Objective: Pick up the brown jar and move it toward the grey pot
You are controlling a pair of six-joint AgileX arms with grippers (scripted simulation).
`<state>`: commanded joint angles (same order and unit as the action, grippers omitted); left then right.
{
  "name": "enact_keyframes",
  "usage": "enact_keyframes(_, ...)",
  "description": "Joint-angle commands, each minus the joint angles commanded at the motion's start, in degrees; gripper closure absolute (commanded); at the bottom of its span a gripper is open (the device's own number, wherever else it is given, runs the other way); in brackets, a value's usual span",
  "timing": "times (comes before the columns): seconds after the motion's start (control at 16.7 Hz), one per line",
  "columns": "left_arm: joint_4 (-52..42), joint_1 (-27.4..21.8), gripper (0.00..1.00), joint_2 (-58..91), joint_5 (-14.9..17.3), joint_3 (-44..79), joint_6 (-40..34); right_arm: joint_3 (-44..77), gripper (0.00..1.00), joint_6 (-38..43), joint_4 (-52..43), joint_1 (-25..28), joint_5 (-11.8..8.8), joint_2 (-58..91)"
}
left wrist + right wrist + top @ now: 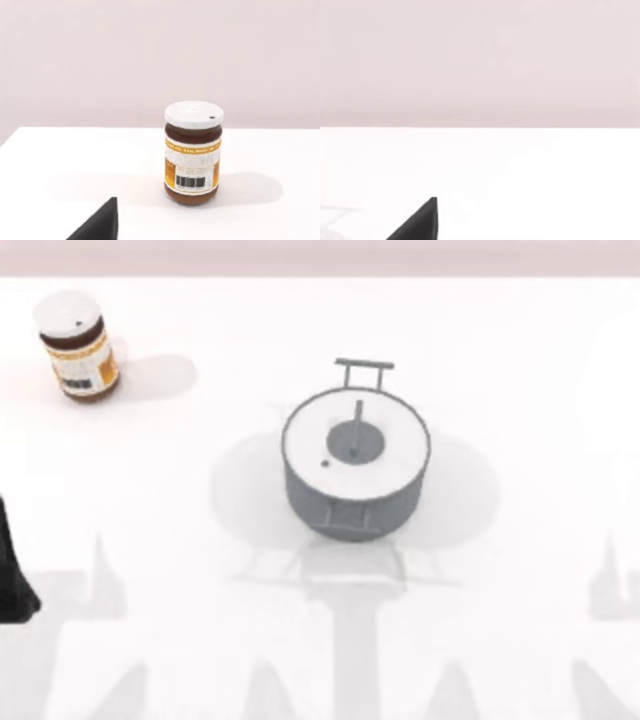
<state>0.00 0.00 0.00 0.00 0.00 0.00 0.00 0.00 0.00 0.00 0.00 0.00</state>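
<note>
Brown jar [78,348] stood upright near the far left corner of the white table [520,540], w/ its white round lid [68,312] on top and the orange-yellow label w/ barcode [82,370] facing the near side. In the left wrist view the same jar [193,154] sat alone on the tabletop [60,160], lid [194,114] on, barcode [190,182] low on the label, nothing touching it. Grey pot [356,465] sat around the table's centre, well apart from the jar and to its right, nearer the front. Its white-topped lid [400,445] was on, w/ the grey knob disc [356,443] in the middle; one wire handle [364,371] stuck out on the far side, the other [345,519] showed at the near side. Left arm [14,575] showed only as a dark shape at the left edge of the top view, near side, well short of the jar. Of the left gripper only a dark finger tip [98,224] showed in its wrist view, so how far open the pincer was couldn't be told; it held nothing visible and was apart from the jar. Right arm wasn't visible from above; its wrist view showed one dark finger tip [418,223] over bare table [545,175] and a pale wall, opening likewise couldn't be told.
</note>
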Motion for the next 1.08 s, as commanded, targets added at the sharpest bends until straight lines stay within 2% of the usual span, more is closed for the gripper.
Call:
enact_keyframes(0.24, 0.1, 0.1, 0.0, 1.7, 0.9, 0.5, 0.3, 0.0, 0.0, 0.0, 0.0, 0.0, 0.0, 0.0)
enact_keyframes(0.48, 2.1, 0.9, 0.0, 11.8, 5.6, 4.9, 1.9, 0.0, 0.0, 0.0, 0.0, 0.0, 0.0, 0.0)
enact_keyframes(0.72, 6.9, 3.0, 0.0, 28.7, 13.3, 13.9, 4.7, 0.0, 0.0, 0.0, 0.0, 0.0, 0.0, 0.0)
enact_keyframes(1.08, 17.4, 7.6, 0.0, 61.7, 28.0, 32.6, 10.0, 0.0, 0.0, 0.0, 0.0, 0.0, 0.0, 0.0)
